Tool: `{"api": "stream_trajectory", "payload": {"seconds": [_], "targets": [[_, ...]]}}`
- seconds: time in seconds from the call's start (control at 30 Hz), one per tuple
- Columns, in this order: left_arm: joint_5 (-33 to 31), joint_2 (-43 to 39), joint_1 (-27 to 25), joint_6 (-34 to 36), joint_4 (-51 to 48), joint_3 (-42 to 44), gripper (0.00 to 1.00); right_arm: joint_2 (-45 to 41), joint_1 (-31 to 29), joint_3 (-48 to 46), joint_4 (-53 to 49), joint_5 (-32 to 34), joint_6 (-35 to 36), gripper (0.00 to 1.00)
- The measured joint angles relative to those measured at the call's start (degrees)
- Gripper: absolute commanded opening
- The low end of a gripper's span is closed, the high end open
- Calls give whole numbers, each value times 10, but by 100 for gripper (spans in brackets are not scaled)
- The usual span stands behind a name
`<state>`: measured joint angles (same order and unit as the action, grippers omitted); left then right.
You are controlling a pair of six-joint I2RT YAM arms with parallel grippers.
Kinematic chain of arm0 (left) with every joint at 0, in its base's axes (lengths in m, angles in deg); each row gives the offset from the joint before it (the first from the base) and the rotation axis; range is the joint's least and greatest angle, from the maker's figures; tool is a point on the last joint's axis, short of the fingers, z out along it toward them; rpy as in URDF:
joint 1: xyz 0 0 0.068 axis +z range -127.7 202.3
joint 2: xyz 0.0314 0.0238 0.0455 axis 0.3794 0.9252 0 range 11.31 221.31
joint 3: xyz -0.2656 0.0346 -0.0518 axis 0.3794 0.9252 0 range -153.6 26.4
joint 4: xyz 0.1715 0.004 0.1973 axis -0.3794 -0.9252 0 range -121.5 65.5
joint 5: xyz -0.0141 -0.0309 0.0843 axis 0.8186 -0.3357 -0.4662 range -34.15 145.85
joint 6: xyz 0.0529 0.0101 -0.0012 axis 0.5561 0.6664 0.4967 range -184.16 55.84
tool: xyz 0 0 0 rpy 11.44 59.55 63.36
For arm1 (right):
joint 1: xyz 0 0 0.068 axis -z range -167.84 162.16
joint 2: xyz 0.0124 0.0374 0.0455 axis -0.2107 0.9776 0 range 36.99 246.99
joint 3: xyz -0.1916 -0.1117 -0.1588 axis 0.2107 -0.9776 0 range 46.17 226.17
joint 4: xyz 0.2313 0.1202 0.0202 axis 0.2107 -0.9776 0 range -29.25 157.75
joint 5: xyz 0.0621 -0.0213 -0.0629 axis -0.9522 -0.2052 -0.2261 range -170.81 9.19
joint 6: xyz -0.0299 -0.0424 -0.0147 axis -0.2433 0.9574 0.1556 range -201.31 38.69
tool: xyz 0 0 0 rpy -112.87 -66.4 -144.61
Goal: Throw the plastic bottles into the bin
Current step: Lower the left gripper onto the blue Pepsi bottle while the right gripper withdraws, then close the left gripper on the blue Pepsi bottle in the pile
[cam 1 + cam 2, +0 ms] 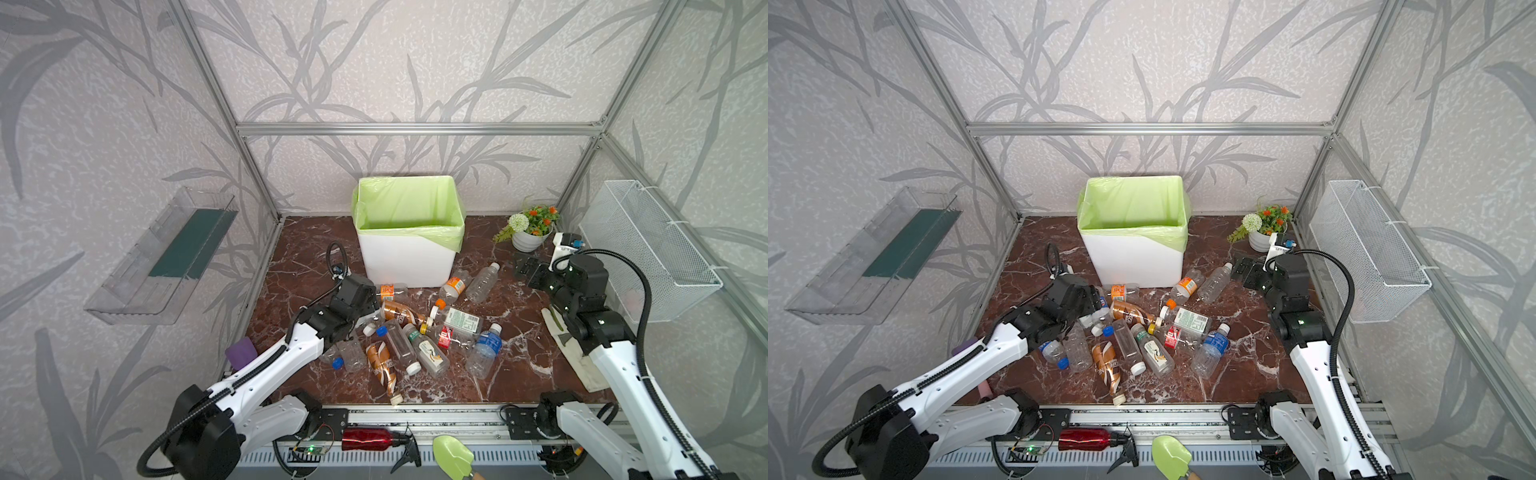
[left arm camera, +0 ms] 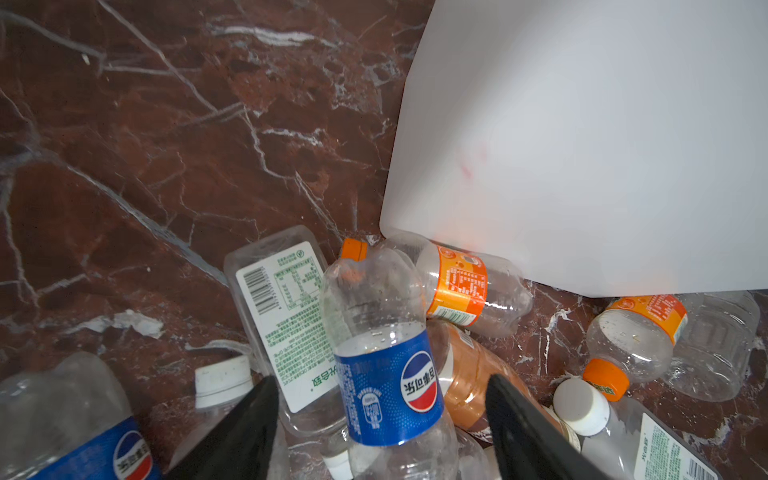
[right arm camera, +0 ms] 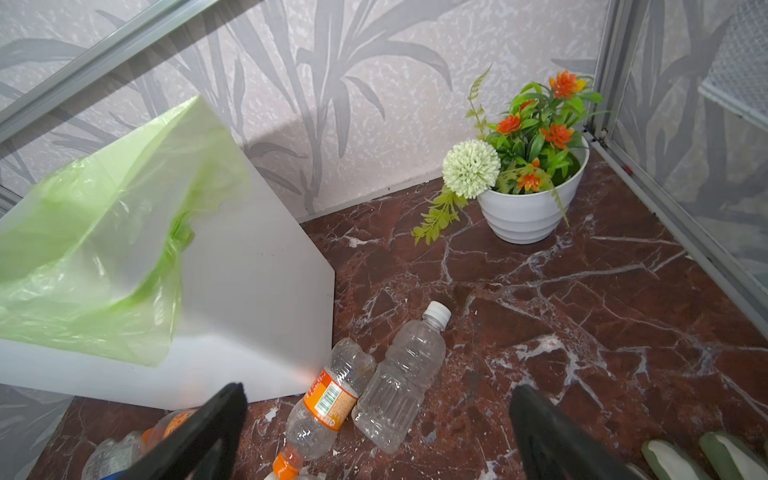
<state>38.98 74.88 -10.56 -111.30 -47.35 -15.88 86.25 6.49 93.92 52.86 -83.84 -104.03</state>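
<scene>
Red spray bottle (image 1: 368, 439) and green scoop (image 1: 453, 457) lie on the front rail in both top views. Behind them the bottles (image 1: 415, 336) lie in a loose pile on the counter (image 1: 519, 374), in front of the bin (image 1: 405, 259). The bin stands at back centre with a green bag (image 1: 409, 203) folded over its rim. Left arm (image 1: 291, 349) reaches over the pile's left edge, and its jaws are hidden under the wrist here. Right arm (image 1: 590, 307) hangs right of the bin, near the plant (image 1: 532, 228). Clear tray (image 1: 166, 257) is on the left wall, mesh basket (image 1: 648, 249) on the right wall.

Left wrist view: left jaws are spread, one on each side of a Pepsi bottle (image 2: 386, 374) that lies on top of others. A gap shows on both sides, no contact. Beside it lie a green-print bottle (image 2: 286, 320) and a brown bottle (image 2: 469, 386). Orange-label bottle (image 2: 461, 286) touches the bin wall.

Right wrist view: right jaws are spread wide, nothing between them. Clear bottle (image 3: 403, 374) and orange-cap bottle (image 3: 328, 399) lie side by side, touching, just beside the bin corner. Plant sits in the far corner.
</scene>
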Motion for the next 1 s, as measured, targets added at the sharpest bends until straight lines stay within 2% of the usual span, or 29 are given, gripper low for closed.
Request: {"api": "stream_trajectory", "payload": {"seconds": [0.27, 0.73, 1.0], "targets": [[14, 35, 0, -29, 35, 23, 78, -4, 0, -4, -5, 11, 3, 99], [37, 107, 4, -30, 87, 23, 78, -3, 0, -7, -4, 16, 0, 100], [52, 138, 8, -29, 101, 14, 72, -4, 1, -7, -5, 22, 0, 100]]}}
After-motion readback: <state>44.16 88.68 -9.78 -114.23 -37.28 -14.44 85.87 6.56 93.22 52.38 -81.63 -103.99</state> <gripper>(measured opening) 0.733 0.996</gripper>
